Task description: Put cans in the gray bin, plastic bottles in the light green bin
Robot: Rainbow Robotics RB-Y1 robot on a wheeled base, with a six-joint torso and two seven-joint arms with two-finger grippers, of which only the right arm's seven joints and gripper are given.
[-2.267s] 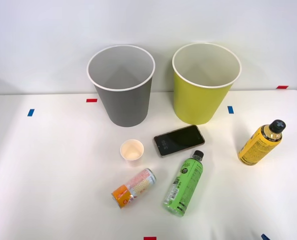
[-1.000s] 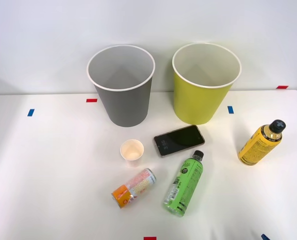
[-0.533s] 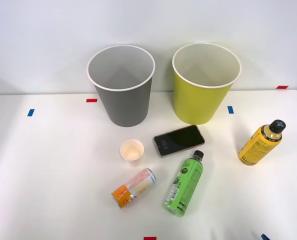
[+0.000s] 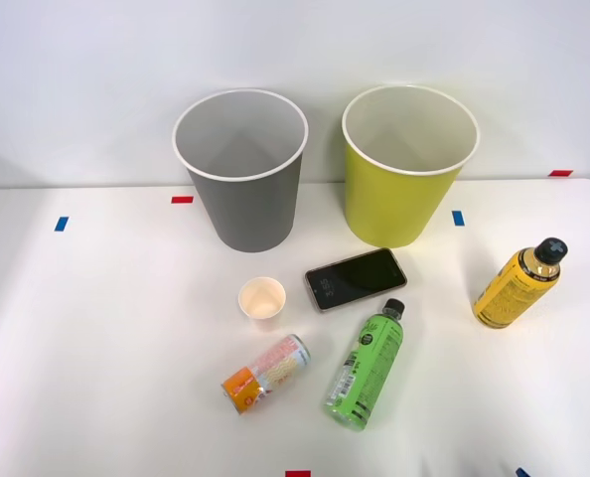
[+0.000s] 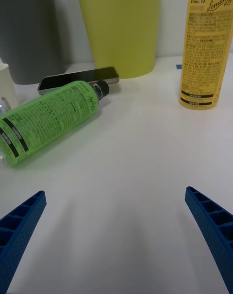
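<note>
Nothing has shifted on the white table (image 4: 96,348) by the wall: bins at its back edge, gripper (image 5: 116,240) spread toward both bottles.

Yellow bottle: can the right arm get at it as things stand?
Probably yes. The yellow bottle stands upright with bare table between it and the open right gripper. The green bottle lies off to one side, not in the way.

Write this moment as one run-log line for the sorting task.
right pincer: open, holding nothing | can: lying on table | green bottle: lying | yellow bottle: upright | gray bin, light green bin: unfilled
</note>
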